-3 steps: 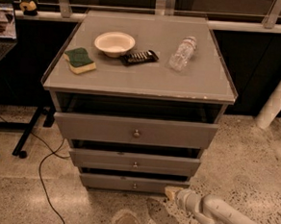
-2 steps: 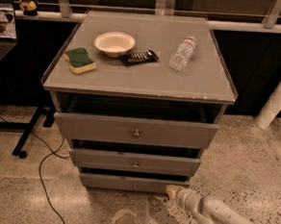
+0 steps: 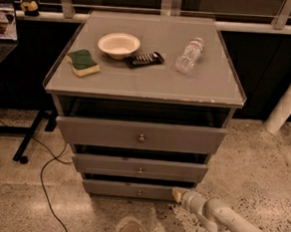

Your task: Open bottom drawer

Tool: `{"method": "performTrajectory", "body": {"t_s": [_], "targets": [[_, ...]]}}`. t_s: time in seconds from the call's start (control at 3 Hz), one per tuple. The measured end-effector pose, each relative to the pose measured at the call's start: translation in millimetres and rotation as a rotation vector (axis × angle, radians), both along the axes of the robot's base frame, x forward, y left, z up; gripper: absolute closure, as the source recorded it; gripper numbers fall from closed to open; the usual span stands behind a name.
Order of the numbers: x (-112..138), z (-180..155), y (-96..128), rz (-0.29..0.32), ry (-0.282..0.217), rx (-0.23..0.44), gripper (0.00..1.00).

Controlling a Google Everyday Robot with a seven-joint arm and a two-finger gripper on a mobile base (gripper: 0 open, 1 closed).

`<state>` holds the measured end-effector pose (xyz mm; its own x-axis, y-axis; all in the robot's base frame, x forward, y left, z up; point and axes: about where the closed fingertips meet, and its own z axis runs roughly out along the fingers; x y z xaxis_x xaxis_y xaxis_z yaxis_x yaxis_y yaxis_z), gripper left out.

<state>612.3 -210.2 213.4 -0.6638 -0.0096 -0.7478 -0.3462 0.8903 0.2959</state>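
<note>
The bottom drawer [image 3: 113, 188] is the lowest of three grey drawers in the cabinet, with a small round knob [image 3: 139, 192] at its centre. It stands pulled out a little, with a dark gap above its front. My gripper [image 3: 177, 194] is on the end of a white arm coming in from the lower right. It is low over the floor, at the right end of the bottom drawer's front and to the right of the knob. I cannot tell whether it touches the drawer.
The middle drawer [image 3: 107, 165] and top drawer [image 3: 99, 132] also stand slightly out. On the cabinet top are a bowl [image 3: 118, 45], a sponge [image 3: 83, 62], a dark packet [image 3: 145, 59] and a plastic bottle [image 3: 188, 55]. A black cable [image 3: 43, 181] lies on the floor at left, and a white post [image 3: 289, 98] stands at right.
My gripper has crept slightly toward the right end of the bottom drawer front. The drawers have not visibly moved.
</note>
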Motion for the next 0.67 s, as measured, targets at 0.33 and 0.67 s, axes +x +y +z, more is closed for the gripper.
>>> {"method": "performTrajectory", "body": {"t_s": [0.33, 0.67], "targets": [[13, -1, 4, 0.008, -0.012, -0.007, 1.00], [28, -2, 7, 0.005, -0.030, -0.019, 1.00]]}}
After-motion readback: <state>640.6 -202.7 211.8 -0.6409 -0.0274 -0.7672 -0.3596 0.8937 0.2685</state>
